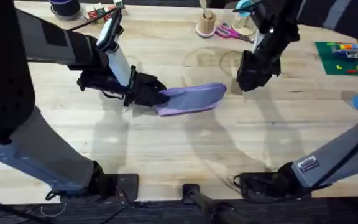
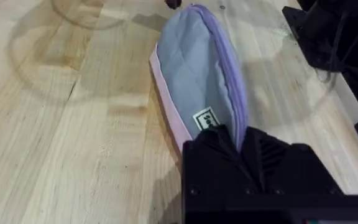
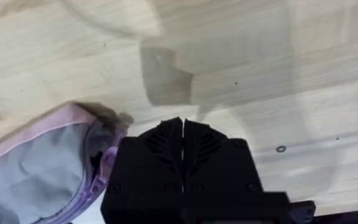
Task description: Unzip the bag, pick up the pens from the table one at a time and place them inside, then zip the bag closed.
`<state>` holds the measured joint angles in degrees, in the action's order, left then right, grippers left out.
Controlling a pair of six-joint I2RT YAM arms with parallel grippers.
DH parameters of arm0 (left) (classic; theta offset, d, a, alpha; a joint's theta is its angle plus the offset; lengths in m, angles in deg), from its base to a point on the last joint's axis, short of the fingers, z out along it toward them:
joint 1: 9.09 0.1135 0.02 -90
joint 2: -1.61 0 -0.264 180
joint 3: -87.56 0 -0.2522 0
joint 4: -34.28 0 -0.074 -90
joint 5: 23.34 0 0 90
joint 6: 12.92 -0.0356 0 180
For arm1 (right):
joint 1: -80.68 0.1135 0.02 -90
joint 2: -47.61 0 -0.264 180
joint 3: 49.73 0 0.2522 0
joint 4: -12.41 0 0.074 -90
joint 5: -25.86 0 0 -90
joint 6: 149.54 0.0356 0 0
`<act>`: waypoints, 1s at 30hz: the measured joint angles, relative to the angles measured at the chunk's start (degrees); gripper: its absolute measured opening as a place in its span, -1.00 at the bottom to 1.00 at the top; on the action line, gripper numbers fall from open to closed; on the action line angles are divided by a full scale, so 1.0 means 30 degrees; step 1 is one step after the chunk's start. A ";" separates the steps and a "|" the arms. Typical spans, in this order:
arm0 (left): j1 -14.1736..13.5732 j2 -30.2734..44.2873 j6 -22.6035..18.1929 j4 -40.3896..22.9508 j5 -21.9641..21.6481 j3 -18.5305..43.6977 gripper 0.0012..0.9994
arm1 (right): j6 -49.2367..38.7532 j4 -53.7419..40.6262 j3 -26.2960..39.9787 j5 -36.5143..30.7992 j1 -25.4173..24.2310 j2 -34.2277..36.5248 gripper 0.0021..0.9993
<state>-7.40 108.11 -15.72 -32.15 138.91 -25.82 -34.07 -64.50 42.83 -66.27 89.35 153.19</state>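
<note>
One oblong lavender quilted fabric pouch [image 1: 191, 99] with a grey side panel lies on the pale plank tabletop [image 1: 166, 149]. My left hand [image 1: 156, 94] is clamped on its near end. My right hand [image 1: 248, 79] hovers just beyond its far end, fingers pressed together, holding nothing.

Your table [image 1: 185, 149] and its load

You've got the bag [image 1: 191, 98] lying mid-table, scissors [image 1: 232, 32] beside a small wooden cup [image 1: 206, 23] at the far edge, and a green mat [image 1: 339, 59] at far right.
</note>
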 joint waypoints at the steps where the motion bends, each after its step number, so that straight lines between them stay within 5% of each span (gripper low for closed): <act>1: 0.0000 -0.0001 0.0001 0.0000 0.0000 0.0000 -0.92 | -0.0006 -0.0042 0.0000 0.0000 0.0111 -0.0062 -0.94; 13: 0.0000 -0.0001 0.0001 0.0000 -0.0007 0.0000 -0.92 | -0.1916 -0.1573 0.2077 -0.0007 0.2504 -0.5188 -0.92; 14: 0.0000 -0.0001 0.0001 0.0000 -0.0006 0.0000 -0.92 | -0.2154 -0.1598 0.2174 -0.0001 0.2831 -0.5758 -0.82; 20: 0.0000 -0.0001 0.0001 0.0000 -0.0007 0.0000 -0.92 | -0.3101 -0.1837 0.2259 0.0000 0.4159 -0.8040 0.87; 30: 0.0000 -0.0001 -0.0012 0.0003 -0.0007 0.0000 -0.90 | -0.3379 -0.2087 0.2259 -0.0001 0.4266 -0.8313 0.99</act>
<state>-7.40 108.11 -15.76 -32.14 138.89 -25.82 -44.20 -70.76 49.61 -66.28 102.15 128.26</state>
